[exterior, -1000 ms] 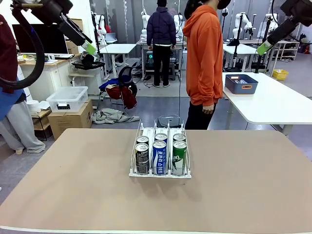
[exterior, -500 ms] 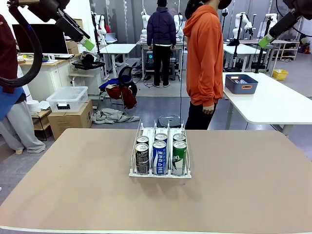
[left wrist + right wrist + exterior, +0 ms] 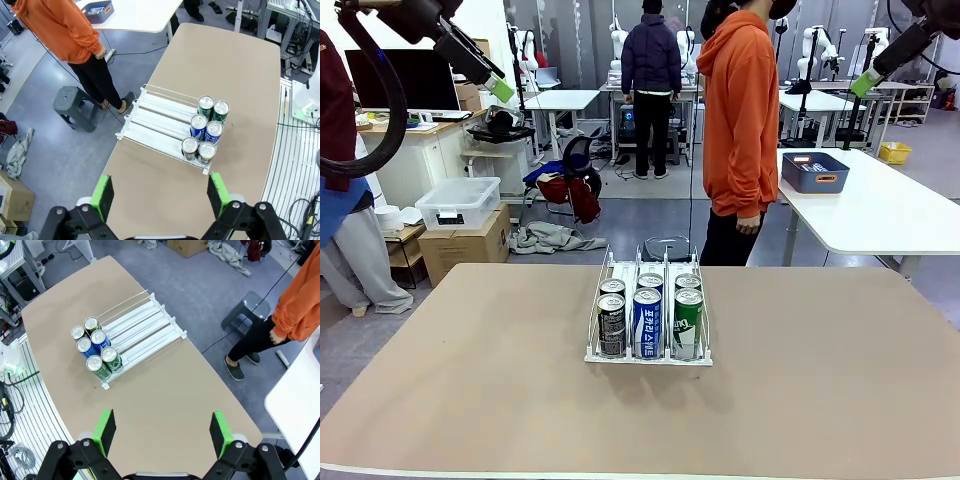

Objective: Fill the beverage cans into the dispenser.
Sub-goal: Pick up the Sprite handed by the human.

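The dispenser [image 3: 620,270], a clear three-lane rack with white wire dividers, stands at the middle of the brown table. Several beverage cans stand upright at its front end, two deep in each lane: black [image 3: 611,325] on the left, blue-and-white [image 3: 647,322] in the middle, green [image 3: 687,323] on the right. My left gripper [image 3: 500,91] hangs high at the upper left and my right gripper [image 3: 865,83] high at the upper right, both far above the table. From above, the left gripper [image 3: 160,195] and right gripper [image 3: 163,433] are open and hold nothing, looking down on the dispenser [image 3: 155,112] [image 3: 140,325] and cans [image 3: 205,129] [image 3: 96,347].
A person in an orange hoodie [image 3: 737,110] stands at the table's far edge, arms down. A grey stool [image 3: 667,247] sits behind the dispenser on the floor. A blue tub [image 3: 814,171] rests on a white side table [image 3: 890,215] to the right.
Both grippers rose a little over the first half second, then the left held still; the right is moving slightly. The cans and dispenser have not moved.
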`<state>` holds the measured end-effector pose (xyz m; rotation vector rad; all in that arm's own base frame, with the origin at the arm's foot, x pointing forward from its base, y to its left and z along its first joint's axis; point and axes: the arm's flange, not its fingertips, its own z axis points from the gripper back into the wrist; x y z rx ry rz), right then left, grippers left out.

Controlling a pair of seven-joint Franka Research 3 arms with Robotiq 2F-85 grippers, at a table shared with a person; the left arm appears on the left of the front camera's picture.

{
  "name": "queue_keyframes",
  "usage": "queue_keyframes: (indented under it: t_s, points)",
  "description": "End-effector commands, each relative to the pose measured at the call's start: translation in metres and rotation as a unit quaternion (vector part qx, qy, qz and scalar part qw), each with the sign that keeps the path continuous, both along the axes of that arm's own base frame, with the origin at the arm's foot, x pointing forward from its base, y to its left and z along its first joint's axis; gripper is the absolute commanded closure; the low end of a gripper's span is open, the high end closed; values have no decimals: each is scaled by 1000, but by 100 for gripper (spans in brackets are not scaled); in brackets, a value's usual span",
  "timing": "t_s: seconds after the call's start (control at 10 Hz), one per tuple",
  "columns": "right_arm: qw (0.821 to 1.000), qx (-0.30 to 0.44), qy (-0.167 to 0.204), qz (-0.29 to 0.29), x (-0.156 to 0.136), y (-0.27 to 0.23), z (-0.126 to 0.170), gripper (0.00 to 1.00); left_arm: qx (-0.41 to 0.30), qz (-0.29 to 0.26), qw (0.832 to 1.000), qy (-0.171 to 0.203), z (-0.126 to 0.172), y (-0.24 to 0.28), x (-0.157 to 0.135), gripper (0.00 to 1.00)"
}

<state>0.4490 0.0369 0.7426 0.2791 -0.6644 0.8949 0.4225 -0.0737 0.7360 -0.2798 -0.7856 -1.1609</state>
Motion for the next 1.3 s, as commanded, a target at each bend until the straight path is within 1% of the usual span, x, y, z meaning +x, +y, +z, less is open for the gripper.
queue_keyframes:
  t_s: [0.0,0.7,0.8,1.0,1.2]
  points:
    - [999,29,-19,4,0,-2,3,0,-11,12,1000,2,2,-2,0,0]
    - [998,54,-28,-8,-1,-16,9,0,-28,28,999,-4,11,6,-1,0]
    - [998,59,-29,-8,-2,-18,10,0,-38,17,999,-1,11,5,-1,0]
    - [997,76,-24,3,-3,-21,9,0,-69,-24,997,12,11,0,-4,0]
    - [995,94,-26,23,-9,-25,13,0,-92,-45,995,22,13,2,-5,0]
